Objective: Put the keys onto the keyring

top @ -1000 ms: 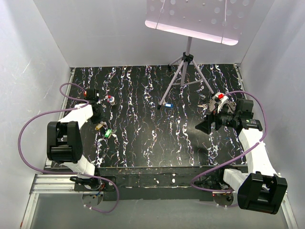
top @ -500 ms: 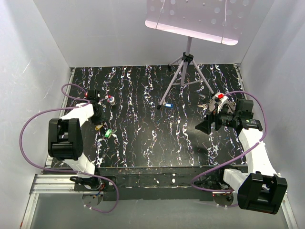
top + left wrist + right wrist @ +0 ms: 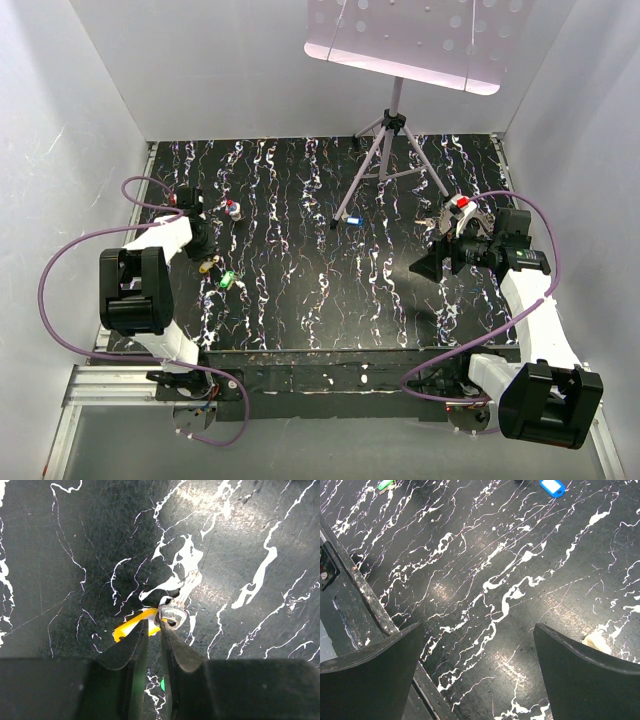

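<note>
While the right end effector (image 3: pixel 477 630) gapes, the downward-pointing left end effector (image 3: pixel 153 626) is closing at a yellow key (image 3: pixel 127 629).

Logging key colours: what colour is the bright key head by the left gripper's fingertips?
Yellow key, clearest in left wrist view.

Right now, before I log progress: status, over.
Left gripper nearly shut at yellow key, grip unclear. Right gripper open, empty. Green key lies close by.

Lab test cell, white walls (image 3: pixel 250 70), tripod (image 3: pixel 392 150)
</note>
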Robot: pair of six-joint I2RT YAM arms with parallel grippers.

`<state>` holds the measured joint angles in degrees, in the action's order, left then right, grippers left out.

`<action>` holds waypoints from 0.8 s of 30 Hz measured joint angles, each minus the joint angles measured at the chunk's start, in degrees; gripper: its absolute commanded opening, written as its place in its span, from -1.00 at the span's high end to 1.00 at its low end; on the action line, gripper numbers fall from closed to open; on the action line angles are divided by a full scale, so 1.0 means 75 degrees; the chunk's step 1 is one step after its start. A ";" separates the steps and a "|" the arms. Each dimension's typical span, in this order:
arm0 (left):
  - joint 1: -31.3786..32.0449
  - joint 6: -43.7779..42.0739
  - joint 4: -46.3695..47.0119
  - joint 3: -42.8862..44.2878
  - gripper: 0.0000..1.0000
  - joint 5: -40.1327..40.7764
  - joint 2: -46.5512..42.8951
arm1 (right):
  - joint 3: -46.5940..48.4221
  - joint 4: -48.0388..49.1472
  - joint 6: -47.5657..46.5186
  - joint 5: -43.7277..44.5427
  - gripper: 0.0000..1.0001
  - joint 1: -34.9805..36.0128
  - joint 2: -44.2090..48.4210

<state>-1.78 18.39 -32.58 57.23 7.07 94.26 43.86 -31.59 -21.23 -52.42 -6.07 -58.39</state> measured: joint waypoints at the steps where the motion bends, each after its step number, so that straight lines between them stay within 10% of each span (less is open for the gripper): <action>1: 0.0000 -0.0003 0.0000 0.0003 0.70 0.0000 0.0006 | 0.0000 0.0000 0.0003 0.0000 -1.00 0.0003 0.0000; 24: 0.0003 -0.0052 0.0006 0.0090 0.89 -0.0064 0.0099 | 0.0085 -0.0006 0.0000 -0.0003 -1.00 0.0012 -0.0003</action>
<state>-1.76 18.00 -32.53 57.91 6.59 95.00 44.49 -31.64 -21.23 -52.45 -5.98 -58.41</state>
